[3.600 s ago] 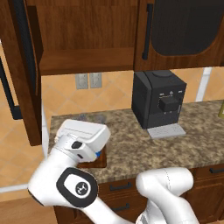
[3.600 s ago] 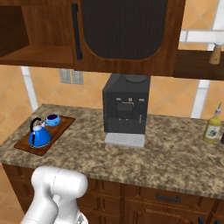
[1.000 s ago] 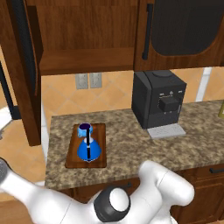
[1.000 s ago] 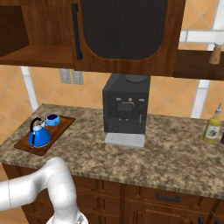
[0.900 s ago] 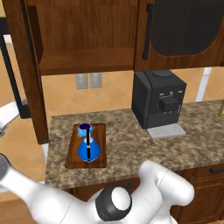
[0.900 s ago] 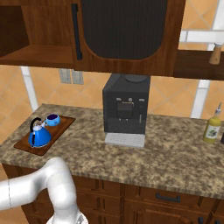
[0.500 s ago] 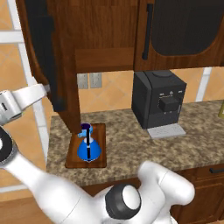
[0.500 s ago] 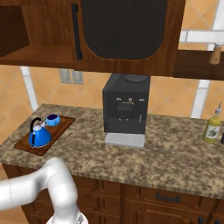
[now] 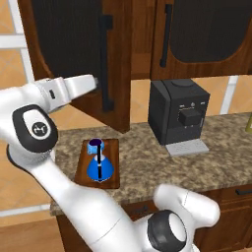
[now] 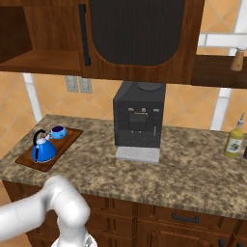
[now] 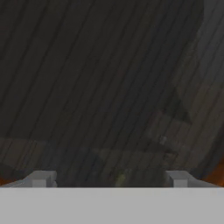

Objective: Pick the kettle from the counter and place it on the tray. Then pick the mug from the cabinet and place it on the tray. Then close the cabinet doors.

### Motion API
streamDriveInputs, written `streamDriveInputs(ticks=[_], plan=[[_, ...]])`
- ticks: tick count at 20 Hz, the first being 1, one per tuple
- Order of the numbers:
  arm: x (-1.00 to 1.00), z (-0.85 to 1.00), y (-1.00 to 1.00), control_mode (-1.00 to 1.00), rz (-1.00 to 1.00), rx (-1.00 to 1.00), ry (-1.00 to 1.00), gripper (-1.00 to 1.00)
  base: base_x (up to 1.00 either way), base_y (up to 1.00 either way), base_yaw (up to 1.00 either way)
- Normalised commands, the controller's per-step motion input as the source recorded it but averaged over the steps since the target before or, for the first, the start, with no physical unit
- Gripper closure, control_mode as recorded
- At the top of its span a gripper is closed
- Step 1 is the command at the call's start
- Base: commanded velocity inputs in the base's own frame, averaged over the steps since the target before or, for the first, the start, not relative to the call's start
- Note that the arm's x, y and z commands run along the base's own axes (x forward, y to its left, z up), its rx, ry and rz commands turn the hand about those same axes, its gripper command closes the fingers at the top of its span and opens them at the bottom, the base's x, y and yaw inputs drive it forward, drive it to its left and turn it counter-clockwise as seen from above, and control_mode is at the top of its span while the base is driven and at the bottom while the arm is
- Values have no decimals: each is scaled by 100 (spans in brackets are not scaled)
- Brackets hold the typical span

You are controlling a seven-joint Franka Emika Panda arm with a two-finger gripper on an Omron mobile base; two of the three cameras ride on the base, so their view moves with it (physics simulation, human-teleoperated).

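1. Reaching up at the left, we press our gripper [image 9: 96,84] against the dark panel of the left cabinet door [image 9: 74,54], beside its black bar handle [image 9: 105,64].
2. Our fingers [image 11: 41,179] sit well apart and released, with nothing between them, close against the door panel [image 11: 100,87].
3. We see the kettle [image 9: 100,167] and the mug [image 9: 94,146] both on the tray [image 9: 114,174], the mug just behind the kettle.
4. We see the tray [image 10: 67,140] near the left end of the bench [image 10: 169,178], well apart from the black coffee machine [image 10: 140,116].
5. We see the right cabinet door [image 9: 206,34] shut above the machine.
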Motion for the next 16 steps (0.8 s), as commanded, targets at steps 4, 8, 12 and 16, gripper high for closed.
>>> streamDriveInputs(ticks=[4, 8, 12, 16], plan=[[46, 0, -78, -100, 30, 4, -9, -100, 0, 0, 0], [66, 1, -75, -100, 32, 4, -4, -100, 0, 0, 0], [84, 9, -70, -100, 35, 5, 0, -100, 0, 0, 0], [93, 17, -58, -100, 31, 4, 1, -100, 0, 0, 0]])
